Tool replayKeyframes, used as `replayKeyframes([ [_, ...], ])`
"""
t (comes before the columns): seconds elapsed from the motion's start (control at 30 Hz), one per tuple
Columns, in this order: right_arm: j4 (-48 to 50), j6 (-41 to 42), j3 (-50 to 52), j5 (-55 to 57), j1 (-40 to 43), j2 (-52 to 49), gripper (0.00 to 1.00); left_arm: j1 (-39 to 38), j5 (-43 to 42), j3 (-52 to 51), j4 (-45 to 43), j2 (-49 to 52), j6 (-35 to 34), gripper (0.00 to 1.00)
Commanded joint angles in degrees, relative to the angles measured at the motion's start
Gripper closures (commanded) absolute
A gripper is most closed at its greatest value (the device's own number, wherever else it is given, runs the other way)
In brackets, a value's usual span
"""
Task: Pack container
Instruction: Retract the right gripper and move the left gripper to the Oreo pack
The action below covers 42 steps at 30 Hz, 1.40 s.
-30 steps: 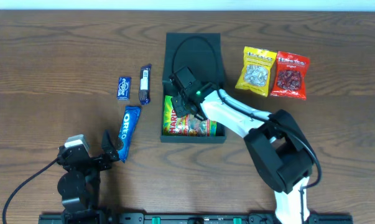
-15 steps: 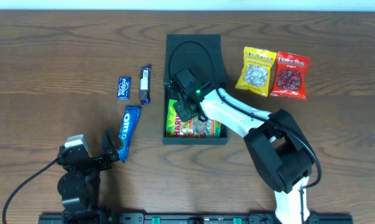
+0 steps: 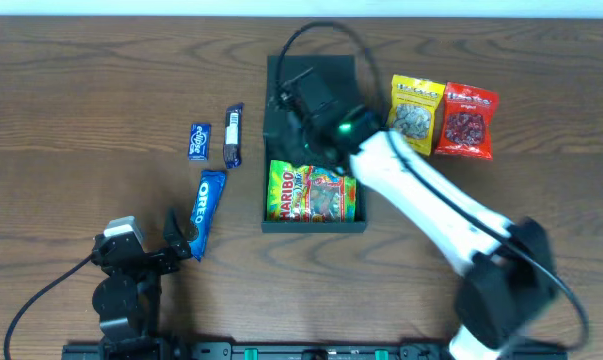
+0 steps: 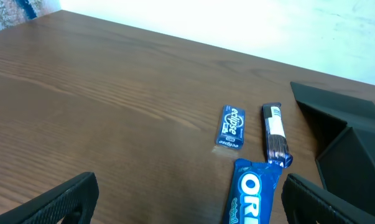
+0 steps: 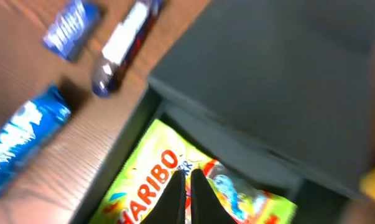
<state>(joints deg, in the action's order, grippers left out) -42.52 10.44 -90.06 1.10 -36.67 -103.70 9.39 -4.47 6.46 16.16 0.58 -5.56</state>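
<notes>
1. Container (image 3: 311, 226) sits mid-table with its lid flap open and a gummy bag (image 3: 311, 192) lying inside.
2. Right claw (image 5: 188, 177) is clenched and empty, over the container.
3. Left claw (image 4: 188, 186) is spread wide near the cookie pack (image 4: 252, 193), grasping nothing.

left arm (image 3: 121, 285): folded low, jaws wide apart | right arm (image 3: 421, 195): extended far forward, jaws together
</notes>
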Motion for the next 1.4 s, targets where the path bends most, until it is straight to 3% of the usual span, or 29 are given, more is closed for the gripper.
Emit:
replayKeyframes([
  [0.0,-1.6,2.8,-0.8,0.1,2.6,4.0,0.91,0.3,0.4,-1.4,0.5,-0.3,0.9,0.05],
  [0.1,-3.6,2.8,-0.8,-0.5,4.2,7.0,0.85,0.3,0.4,-1.4,0.5,-0.3,0.9,0.05],
  [0.17,-5.3,2.8,-0.8,-0.5,5.2,8.9,0.75,0.3,0.4,-1.4,0.5,-0.3,0.9,0.05],
  [0.37,-10.1,2.1,-0.8,-1.7,8.6,12.0,0.16,0.3,0.4,-1.4,0.5,-0.3,0.9,0.05],
  [0.5,-10.5,2.1,-0.8,-3.5,10.0,12.0,0.01,0.3,0.4,-1.4,0.5,-0.3,0.9,0.05],
  [0.83,-10.5,-0.3,-0.8,-7.6,10.1,12.0,0.01,0.3,-0.2,-1.4,0.5,-0.3,0.8,0.05],
  [1.0,-10.4,-2.1,-0.8,-7.7,10.1,12.0,0.01,0.3,-10.0,-1.4,-3.5,-0.3,-7.3,0.05],
  [1.1,-9.7,-2.9,-0.8,-7.6,10.6,12.0,0.01,0.3,-13.6,-1.2,-7.9,-0.3,-8.7,0.05],
  [1.23,-7.5,-2.9,-0.8,-7.6,12.1,12.0,0.01,0.3,-12.0,1.3,-8.5,1.5,-8.6,0.05],
  [1.37,-6.3,-3.6,-0.8,-7.9,14.6,12.0,0.01,0.3,-11.5,7.2,-7.3,12.1,-3.5,0.05],
])
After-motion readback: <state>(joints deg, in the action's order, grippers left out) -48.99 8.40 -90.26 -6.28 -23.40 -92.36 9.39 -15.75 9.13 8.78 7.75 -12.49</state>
